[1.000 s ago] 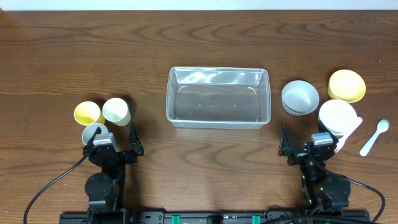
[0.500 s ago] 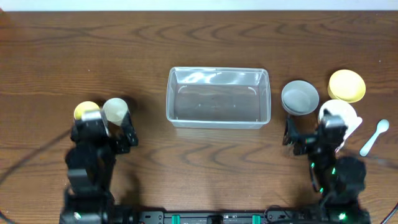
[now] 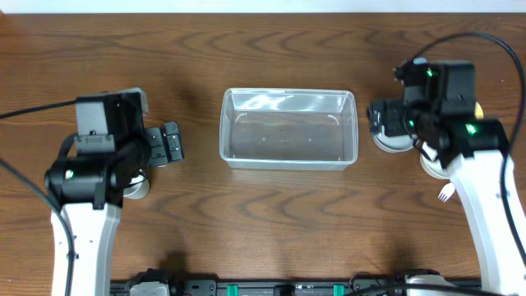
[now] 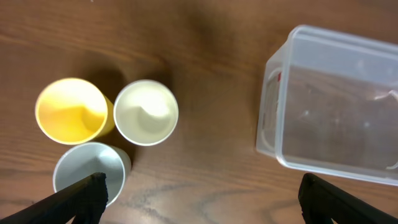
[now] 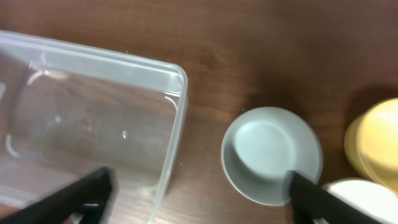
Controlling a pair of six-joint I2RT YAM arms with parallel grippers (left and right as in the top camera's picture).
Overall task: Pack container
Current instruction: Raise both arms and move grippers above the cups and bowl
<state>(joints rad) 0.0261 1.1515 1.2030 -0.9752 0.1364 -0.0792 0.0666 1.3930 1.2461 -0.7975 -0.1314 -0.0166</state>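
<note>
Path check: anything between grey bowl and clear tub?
Nothing; right wrist view shows bare wooden table between round grey bowl and clear rectangular plastic tub.

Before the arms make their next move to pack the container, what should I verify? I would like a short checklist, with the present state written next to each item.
1. Container upright and empty: ok.
2. Left pincer open and holding nothing: ok.
3. Right pincer open and holding nothing: ok.
4. Grey bowl standing apart from the container's wall: ok.
5. Room for a finger between the yellow cup, white cup and grey cup: not ok, they stand tightly together.
6. Height of each pincer over the things below it: cannot tell.
</note>
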